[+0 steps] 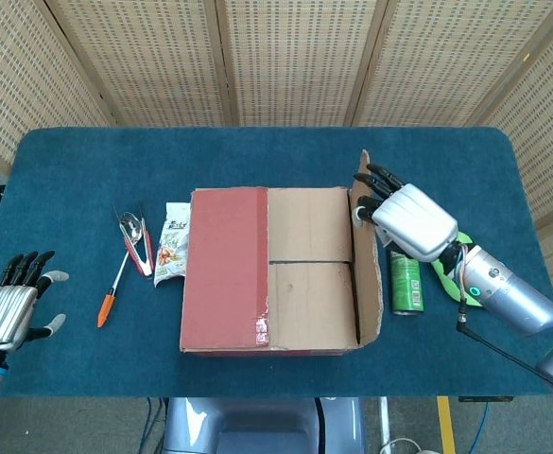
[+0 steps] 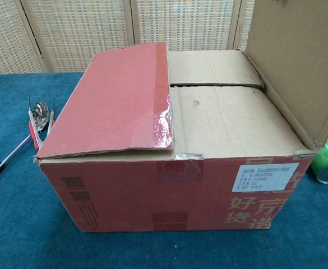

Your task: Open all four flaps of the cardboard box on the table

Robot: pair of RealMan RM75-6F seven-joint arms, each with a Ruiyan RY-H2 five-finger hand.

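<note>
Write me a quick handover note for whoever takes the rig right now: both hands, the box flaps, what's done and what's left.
Right hand: against the raised right flap, at its far end; whether it grips it is unclear.
Left hand: open, holds nothing, over the near left corner of the table.
Cardboard box: mid-table. Right flap stands roughly upright. Left red flap lies flat, closed. Two inner flaps lie flat, meeting at a seam.
Done: right flap lifted.
Left: push right flap fully out, open left flap, then both inner flaps.
Note: green can lies just right of the box.
</note>
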